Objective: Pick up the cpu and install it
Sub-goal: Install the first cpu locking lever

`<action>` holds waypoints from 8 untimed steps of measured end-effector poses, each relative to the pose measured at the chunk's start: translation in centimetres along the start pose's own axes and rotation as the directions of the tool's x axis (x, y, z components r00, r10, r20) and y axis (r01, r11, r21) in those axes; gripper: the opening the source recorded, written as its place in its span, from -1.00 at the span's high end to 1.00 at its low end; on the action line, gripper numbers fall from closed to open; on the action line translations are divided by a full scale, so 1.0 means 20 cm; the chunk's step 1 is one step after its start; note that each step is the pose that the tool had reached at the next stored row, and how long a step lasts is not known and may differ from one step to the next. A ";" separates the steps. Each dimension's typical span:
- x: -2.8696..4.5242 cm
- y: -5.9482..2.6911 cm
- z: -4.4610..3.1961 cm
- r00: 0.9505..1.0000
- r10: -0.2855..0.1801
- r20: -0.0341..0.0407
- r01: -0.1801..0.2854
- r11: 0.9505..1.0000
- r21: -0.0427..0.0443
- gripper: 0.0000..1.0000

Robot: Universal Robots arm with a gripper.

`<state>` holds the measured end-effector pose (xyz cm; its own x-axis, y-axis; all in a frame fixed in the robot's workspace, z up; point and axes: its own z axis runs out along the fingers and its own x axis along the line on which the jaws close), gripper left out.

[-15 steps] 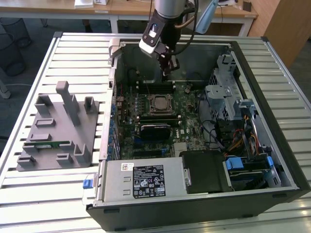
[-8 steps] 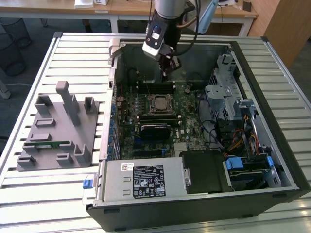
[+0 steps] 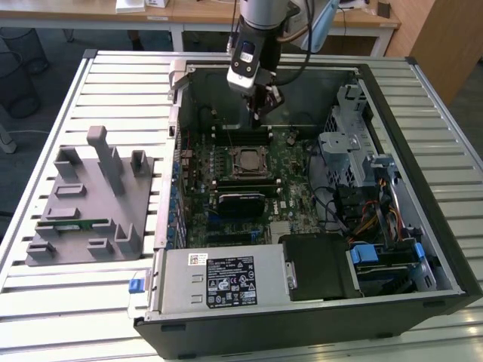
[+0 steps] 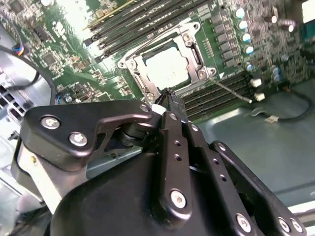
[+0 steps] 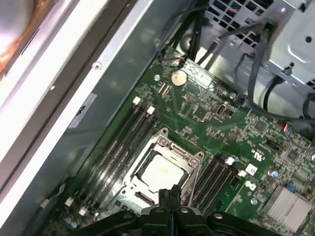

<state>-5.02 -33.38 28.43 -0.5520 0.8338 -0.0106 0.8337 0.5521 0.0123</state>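
One cpu [image 5: 164, 172] sits socketed, hand [image 3: 260, 113] above, apart.

The cpu [image 5: 161, 172] has a pale, smooth metal top; the fixture [image 3: 87, 200] is matt grey plastic; the worktop [image 3: 113, 90] is ribbed, pale metal.

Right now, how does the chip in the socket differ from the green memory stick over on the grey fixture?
The chip is square with a pale metal top; the memory stick is long, thin and green. The chip lies flat in the socket frame on the motherboard inside the case; the memory stick rests in the grey fixture outside it. The hand hangs above the chip, far from the memory stick. Both lie free of the hand.
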 end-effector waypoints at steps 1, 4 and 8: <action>0.000 0.000 0.000 1.000 -0.018 0.000 0.018 1.000 0.000 0.79; 0.000 0.000 0.002 0.997 -0.073 -0.001 0.073 0.997 -0.001 0.79; 0.000 0.000 0.005 0.989 -0.145 -0.001 0.145 0.989 -0.001 0.79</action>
<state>-5.03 -33.37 28.33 -0.6670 0.7450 -0.0108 0.7449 0.6671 0.0121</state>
